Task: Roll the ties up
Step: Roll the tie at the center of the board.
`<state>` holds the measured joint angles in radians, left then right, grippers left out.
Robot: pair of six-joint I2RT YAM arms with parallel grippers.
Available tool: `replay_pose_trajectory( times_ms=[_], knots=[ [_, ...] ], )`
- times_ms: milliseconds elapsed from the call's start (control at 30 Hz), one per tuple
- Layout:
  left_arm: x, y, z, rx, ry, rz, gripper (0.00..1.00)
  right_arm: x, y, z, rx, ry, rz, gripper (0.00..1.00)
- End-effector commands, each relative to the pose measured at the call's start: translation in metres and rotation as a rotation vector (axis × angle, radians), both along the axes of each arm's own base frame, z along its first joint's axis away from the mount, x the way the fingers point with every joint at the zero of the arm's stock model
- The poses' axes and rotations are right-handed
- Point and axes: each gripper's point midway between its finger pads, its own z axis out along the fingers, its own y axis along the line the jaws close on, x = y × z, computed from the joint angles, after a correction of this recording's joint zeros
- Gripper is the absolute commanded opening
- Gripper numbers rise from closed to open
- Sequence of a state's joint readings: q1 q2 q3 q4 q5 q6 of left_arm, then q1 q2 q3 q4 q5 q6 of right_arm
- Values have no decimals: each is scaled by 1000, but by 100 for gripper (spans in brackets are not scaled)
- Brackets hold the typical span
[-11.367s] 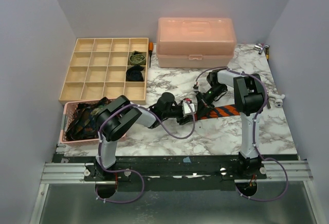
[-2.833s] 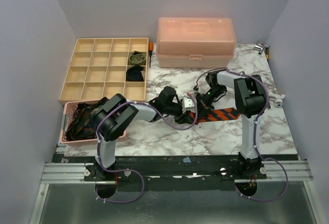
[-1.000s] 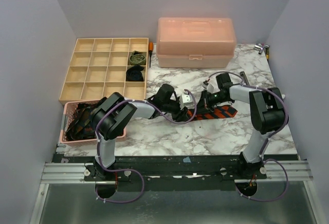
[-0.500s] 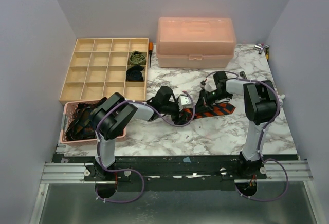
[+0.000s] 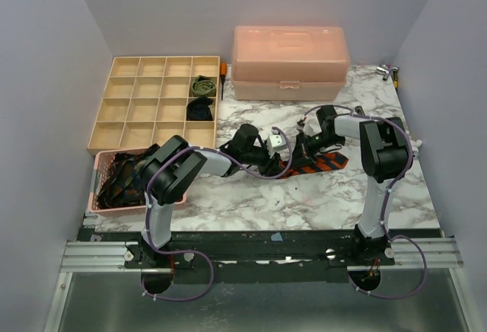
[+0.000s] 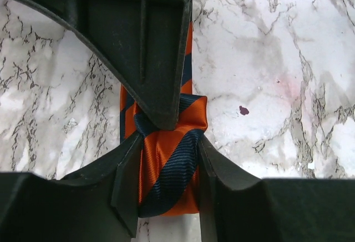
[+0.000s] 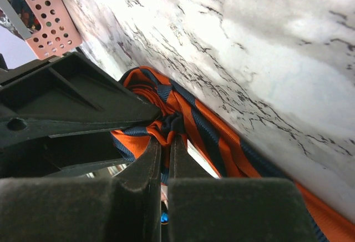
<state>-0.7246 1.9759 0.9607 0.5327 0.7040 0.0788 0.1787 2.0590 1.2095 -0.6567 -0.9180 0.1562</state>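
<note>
Clamped left claw (image 6: 166, 170) around the part-wound orange-and-navy striped fabric necktie (image 5: 320, 163), mid white marble surface (image 5: 251, 199); pinched right claw (image 7: 165, 149) together on its core. Probably needed more winding toward the loose tail, right-edge side.

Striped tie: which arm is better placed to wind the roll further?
Probably the right. The right gripper is pinched on the rolled core of the striped tie, so a wrist twist could wind it; the left gripper only clasps the roll's outer sides.
</note>
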Motion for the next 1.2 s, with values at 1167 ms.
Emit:
replay_pose_trajectory(
  times_ms=[1167],
  knots=[
    [-7,37,-59,350,-85,87,15,12,-81,-24,-277,-139,136,33]
  ],
)
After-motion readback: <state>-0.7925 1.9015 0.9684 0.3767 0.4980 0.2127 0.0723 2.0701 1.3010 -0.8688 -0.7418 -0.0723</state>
